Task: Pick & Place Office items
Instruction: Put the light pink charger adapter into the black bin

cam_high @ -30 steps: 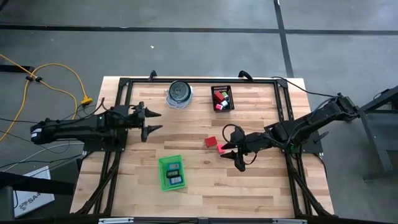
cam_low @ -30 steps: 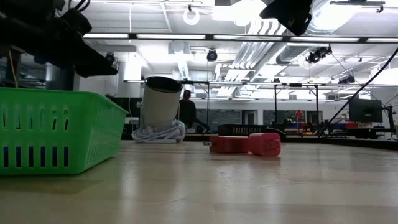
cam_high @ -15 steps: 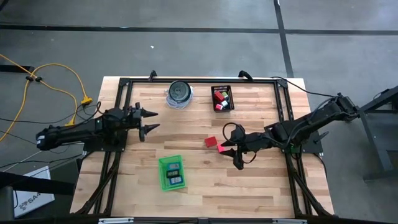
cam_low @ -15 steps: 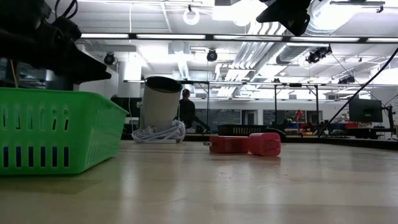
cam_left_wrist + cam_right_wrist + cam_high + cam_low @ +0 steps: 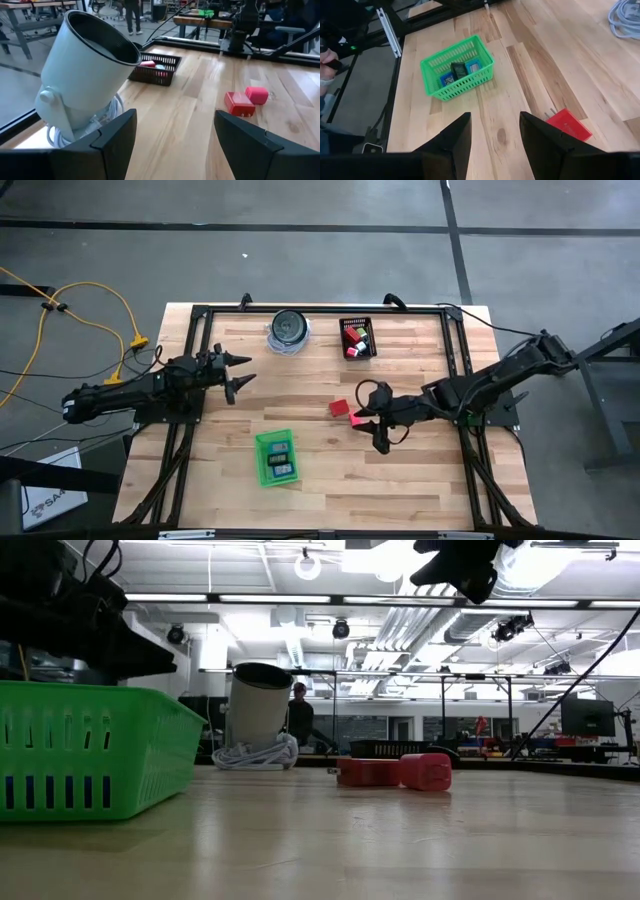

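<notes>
A red block (image 5: 340, 408) and a pink block (image 5: 355, 418) lie side by side, flat on the table's middle; the low view shows the red block (image 5: 368, 771) and pink block (image 5: 425, 771) too. Blue and black pieces lie in the green tray (image 5: 275, 457). More red, pink and white pieces sit in a black basket (image 5: 357, 338). My right gripper (image 5: 376, 431) hovers open just right of the pink block, touching nothing. My left gripper (image 5: 243, 372) is open above the table's left part, facing the blocks (image 5: 239, 103).
A round white-and-dark container (image 5: 288, 328) stands on a coil of cable near the far edge, close to the left gripper's line of view (image 5: 85, 75). A black frame rail (image 5: 455, 350) borders the work area. Bare wood lies between tray and blocks.
My left gripper has drawn back a little toward the table's left edge, staying open. The right gripper has kept almost still over the pink block. The blocks, tray and basket have not moved.
</notes>
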